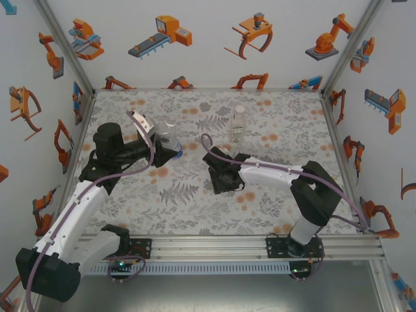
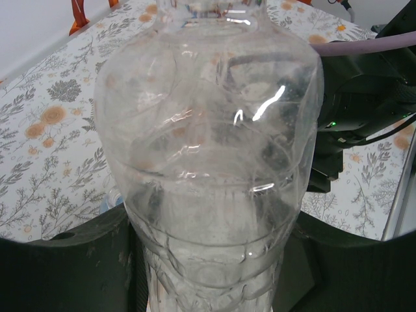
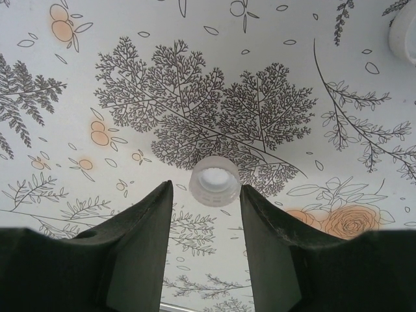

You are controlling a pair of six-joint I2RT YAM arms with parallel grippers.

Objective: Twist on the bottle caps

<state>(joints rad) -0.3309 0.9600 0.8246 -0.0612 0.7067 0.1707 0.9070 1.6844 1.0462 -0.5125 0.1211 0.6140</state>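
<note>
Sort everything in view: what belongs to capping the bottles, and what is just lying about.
Job in hand: plain clear bottle; standing bottle; white cap; second cap.
Just there: floral table cover; robot-print walls.

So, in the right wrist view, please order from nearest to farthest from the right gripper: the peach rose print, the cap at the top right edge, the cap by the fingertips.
1. White cap: just ahead of the right gripper, centred.
2. Peach rose print: low on the picture's right.
3. Second cap: top right edge, farthest.
</note>
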